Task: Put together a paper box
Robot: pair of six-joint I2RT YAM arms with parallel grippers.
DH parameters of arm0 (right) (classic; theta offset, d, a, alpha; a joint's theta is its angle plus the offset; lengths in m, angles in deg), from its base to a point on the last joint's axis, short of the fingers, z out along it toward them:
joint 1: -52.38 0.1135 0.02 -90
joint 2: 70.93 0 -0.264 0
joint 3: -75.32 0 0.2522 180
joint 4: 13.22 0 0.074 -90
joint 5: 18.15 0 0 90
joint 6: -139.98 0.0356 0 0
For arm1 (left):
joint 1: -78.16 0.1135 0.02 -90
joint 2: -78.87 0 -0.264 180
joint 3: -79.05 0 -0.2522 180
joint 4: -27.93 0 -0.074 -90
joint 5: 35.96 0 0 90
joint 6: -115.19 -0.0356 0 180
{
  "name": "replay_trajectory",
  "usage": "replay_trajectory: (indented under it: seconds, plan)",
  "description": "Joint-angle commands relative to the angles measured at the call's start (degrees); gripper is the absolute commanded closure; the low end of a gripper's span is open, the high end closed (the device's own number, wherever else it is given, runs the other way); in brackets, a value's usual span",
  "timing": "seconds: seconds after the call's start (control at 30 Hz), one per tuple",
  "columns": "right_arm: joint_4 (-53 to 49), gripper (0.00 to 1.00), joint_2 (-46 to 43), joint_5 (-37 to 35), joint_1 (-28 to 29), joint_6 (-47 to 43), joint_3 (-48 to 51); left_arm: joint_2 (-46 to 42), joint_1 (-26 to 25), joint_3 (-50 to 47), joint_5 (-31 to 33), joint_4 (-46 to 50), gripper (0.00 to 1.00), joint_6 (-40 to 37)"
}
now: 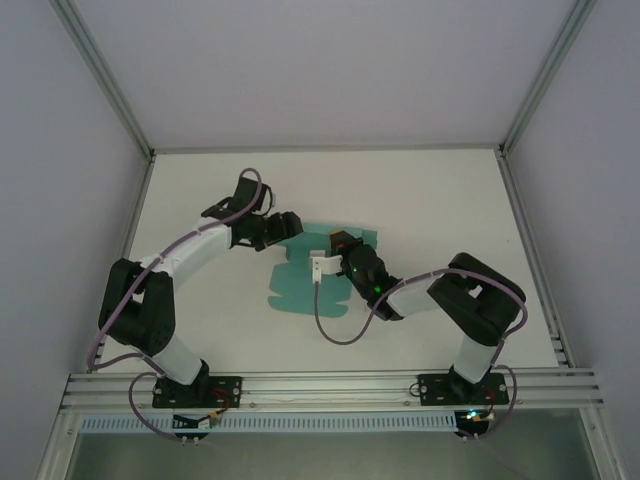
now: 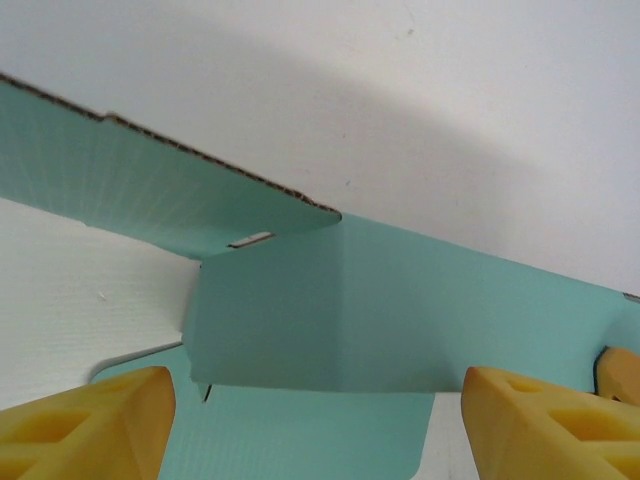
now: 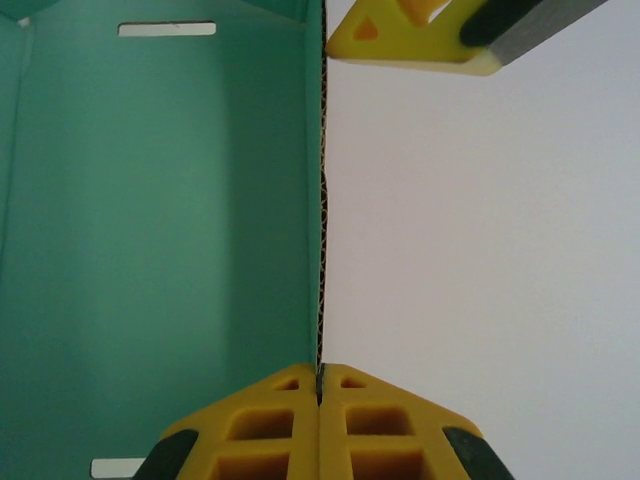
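The paper box is a teal-green die-cut card lying mid-table, partly folded up. In the right wrist view my right gripper is shut on the corrugated edge of an upright wall of the card, which has slots at top and bottom. From above, the right gripper sits at the card's middle. My left gripper is at the card's far left corner. Its yellow fingers stand wide apart, open, either side of a raised flap without touching it. One left fingertip shows beyond the held wall.
The white table is bordered by aluminium rails at the sides and by the near rail with the arm bases. A loose cable from the right arm loops over the card's near side.
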Motion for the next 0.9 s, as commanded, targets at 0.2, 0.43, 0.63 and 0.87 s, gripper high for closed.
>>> replay_trajectory:
  seconds: [0.2,0.43,0.63,0.87]
  plan:
    - [11.70,1.00,3.61,2.84,-1.55,-11.25,-0.23,-1.91,1.45,6.12,5.85,8.16,0.19,-2.89]
    - [14.80,1.00,7.00,6.80,-2.79,-11.27,-0.22,1.30,9.83,10.27,0.31,7.52,0.24,-18.84]
    - [17.02,1.00,7.21,7.91,-3.72,-11.86,0.31,6.66,14.03,13.94,-9.83,12.07,0.24,-41.43]
    - [13.32,1.00,4.87,6.89,-3.96,-9.74,0.31,15.64,16.83,23.42,-24.68,28.84,0.35,-67.89]
